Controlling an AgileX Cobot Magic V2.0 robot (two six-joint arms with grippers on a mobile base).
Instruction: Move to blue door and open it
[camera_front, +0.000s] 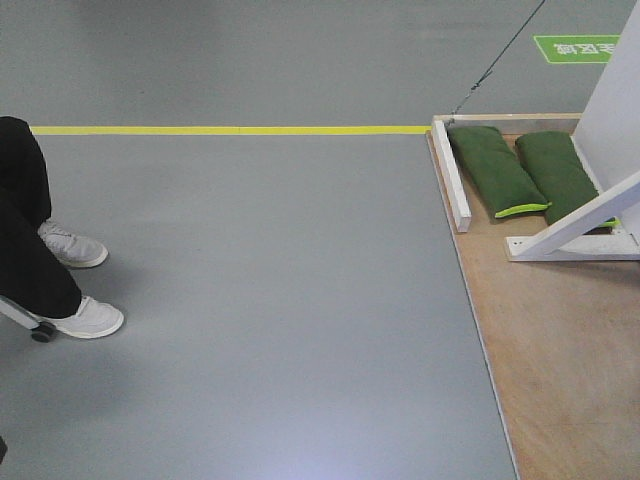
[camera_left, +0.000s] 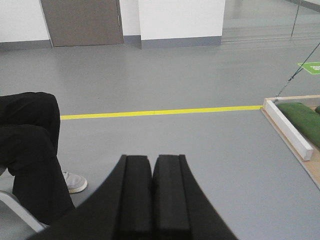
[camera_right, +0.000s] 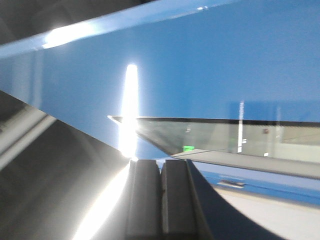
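Blue door (camera_right: 225, 65) fills the right wrist view: a glossy blue face, blurred, streaked with glare and reflections. The right gripper (camera_right: 160, 164) sits close in front of it with its pads clenched together on nothing. A small metal fitting, like a latch or lock plate, shows on the lower blue strip, but nothing has been grasped, and I cannot tell whether the pads touch the panel.

The front view looks down at the wooden platform (camera_front: 560, 350). Two green sandbags (camera_front: 495, 170) lie on its far end, a white brace (camera_front: 590, 220) leans up from it just beside them, and a white panel (camera_front: 615, 100) rises above that. Where the door stands on the platform the pictures don't show.

The yellow line (camera_front: 230, 130) runs across the floor to the platform's far corner. A seated person (camera_front: 25, 230) is well apart from the platform. The left gripper (camera_left: 152, 161) hangs over bare floor near its edge, pinched shut and empty.

My read is that the approach looks largely done — finding the handle, pressing it and swinging the door all remain.
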